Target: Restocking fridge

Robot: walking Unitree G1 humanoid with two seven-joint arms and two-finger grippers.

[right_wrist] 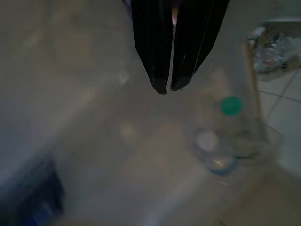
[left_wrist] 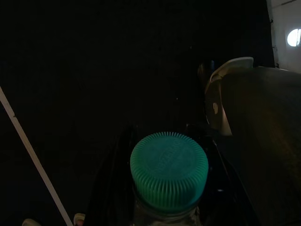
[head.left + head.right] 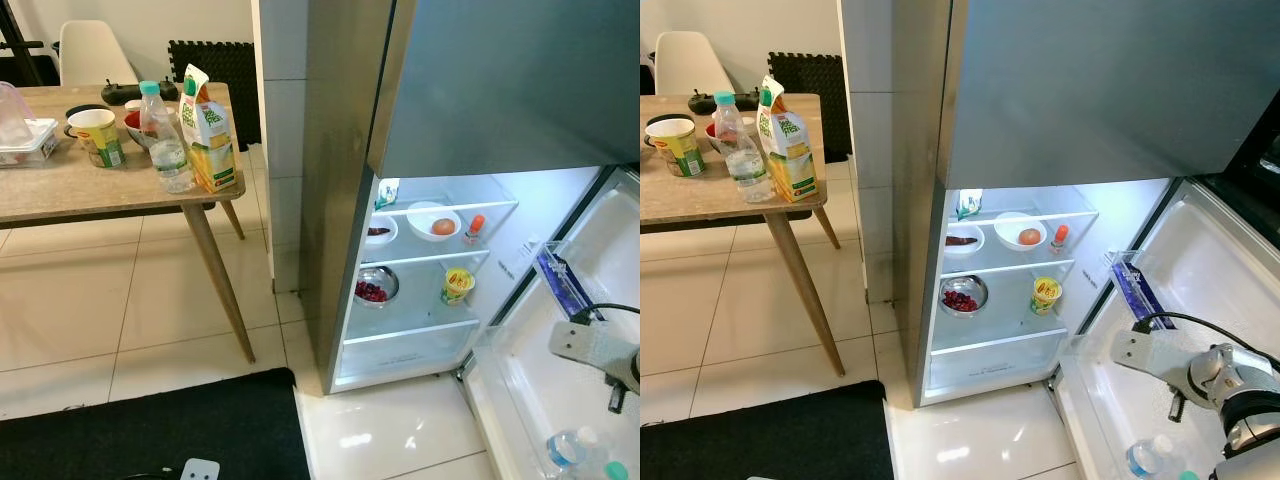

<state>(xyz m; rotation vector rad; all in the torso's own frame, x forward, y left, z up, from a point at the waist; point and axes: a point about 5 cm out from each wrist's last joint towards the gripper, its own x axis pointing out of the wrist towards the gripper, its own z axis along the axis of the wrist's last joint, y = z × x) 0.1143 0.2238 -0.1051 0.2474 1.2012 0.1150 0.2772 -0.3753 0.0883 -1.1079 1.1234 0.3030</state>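
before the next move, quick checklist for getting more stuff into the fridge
1. Fridge door open: ok.
2. Left gripper holds a water bottle, green cap between its fingers: ok.
3. Right gripper free, fingers together, nothing held: ok.
4. Door rack has room beside the bottles already there: cannot tell.
5. Juice carton and water bottle on the wooden table upright, waiting: ok.

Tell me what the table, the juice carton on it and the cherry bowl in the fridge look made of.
Table: looks like wood or a wood-look laminate, matte, with grain and tapered legs.
Juice carton: printed paperboard with folded gable top, slightly glossy.
Cherry bowl: probably stainless steel; its rim looks silver and reflective.
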